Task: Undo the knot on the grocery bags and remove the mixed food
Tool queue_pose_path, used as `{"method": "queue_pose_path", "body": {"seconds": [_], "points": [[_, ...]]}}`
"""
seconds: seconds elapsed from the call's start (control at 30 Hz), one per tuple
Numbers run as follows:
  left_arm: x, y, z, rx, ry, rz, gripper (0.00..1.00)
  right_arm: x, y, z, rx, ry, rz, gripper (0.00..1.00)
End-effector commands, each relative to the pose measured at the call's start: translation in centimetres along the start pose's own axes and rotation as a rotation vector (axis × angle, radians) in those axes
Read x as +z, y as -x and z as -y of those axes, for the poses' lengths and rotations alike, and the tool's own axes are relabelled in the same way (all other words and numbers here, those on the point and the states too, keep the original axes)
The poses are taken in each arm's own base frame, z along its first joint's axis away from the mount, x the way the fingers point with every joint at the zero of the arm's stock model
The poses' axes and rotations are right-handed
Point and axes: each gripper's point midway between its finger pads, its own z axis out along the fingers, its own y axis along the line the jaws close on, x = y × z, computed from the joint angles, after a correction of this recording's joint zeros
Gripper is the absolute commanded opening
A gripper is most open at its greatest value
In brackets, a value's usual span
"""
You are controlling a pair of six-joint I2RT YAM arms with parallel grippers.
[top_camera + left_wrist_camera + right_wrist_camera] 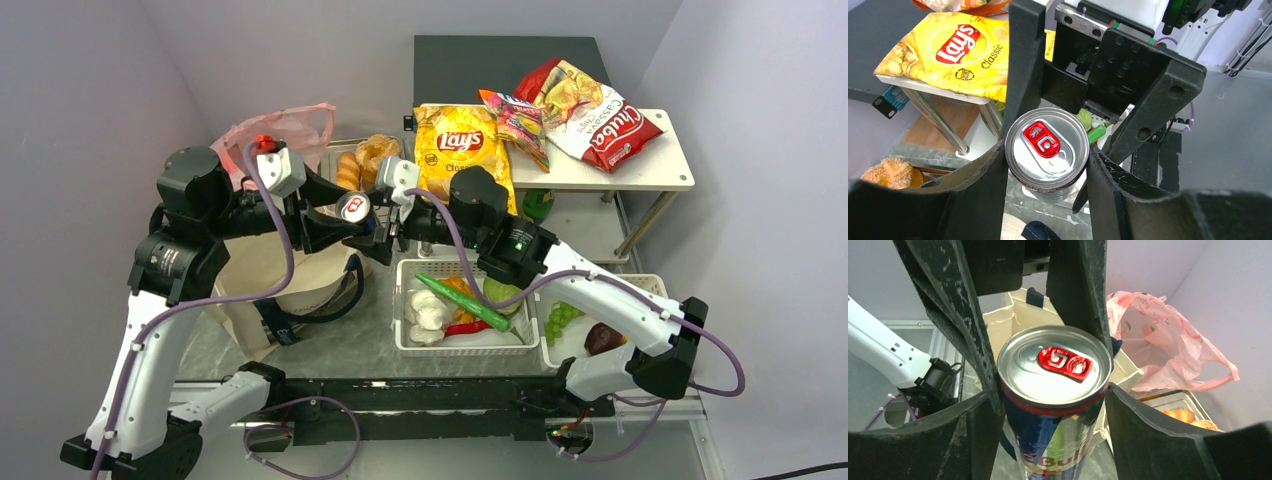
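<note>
**Mixed food [465, 300] comes out: pass the can**

Left gripper [1045, 167] pinches a shiny silver-and-blue metal drink can [1053, 370] in the air. Right gripper [1048, 405] has a finger on each side of it. Whether it is squeezing, I cannot tell. It is best if one lets go only when the other holds tight. Beige cloth tote [245, 275] sits close by on the left.

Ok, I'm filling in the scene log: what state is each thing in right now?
Red Bull can: unopened, held in the air between both grippers.
Left gripper: shut on the can.
Right gripper: jaws flank the can; grip unclear.
Pink plastic bag: slumped, handles loose, no knot visible.
Beige tote: mouth open.
Lay's bag: sealed, lying flat on the shelf.
</note>
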Motion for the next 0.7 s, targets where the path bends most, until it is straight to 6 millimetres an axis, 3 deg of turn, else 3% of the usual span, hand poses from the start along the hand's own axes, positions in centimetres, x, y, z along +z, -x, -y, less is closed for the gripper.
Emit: {"method": "queue_pose_path", "body": {"seconds": [0.0,0.07,0.1,0.17,0.23,0.27,0.37,0.4,0.57,0.67], "points": [[-0.1,2.1,0.2,0.123,0.011,0.029,0.0,-0.8,5.2,0.9,-0.03,-0.043,0.125,0.72],[0.0,1.8,0.2,0.125,0.01,0.019,0.0,-1.0,5.3,0.9,-0.032,-0.041,0.124,0.65],[0.1,1.7,0.1,0.124,0.011,0.017,0.0,-1.1,5.2,0.7,-0.036,-0.036,0.125,0.53],[0.2,1.9,0.2,0.123,0.009,0.024,0.0,-1.4,4.7,0.5,-0.042,-0.031,0.112,0.2],[0.3,2.2,0.3,0.117,0.001,0.034,0.04,-1.7,3.5,0.6,-0.043,-0.042,0.078,0.0],[0.3,2.4,0.5,0.106,-0.007,0.043,0.2,-2.0,2.8,0.9,-0.044,-0.062,0.056,0.0],[0.2,3.0,0.9,0.061,-0.015,0.064,0.83,-3.9,0.7,1.3,-0.027,-0.123,0.014,0.0],[0.0,3.3,1.1,0.052,-0.013,0.078,0.97,-4.6,0.0,1.3,-0.026,-0.137,0.003,0.0],[-0.9,4.4,1.0,0.084,0.032,0.12,0.99,-9.0,-2.0,2.7,-0.001,-0.313,-0.01,0.0],[-1.0,3.8,0.4,0.076,0.062,0.105,0.99,-11.9,-3.3,3.8,0.073,-0.398,-0.029,0.0]]}}
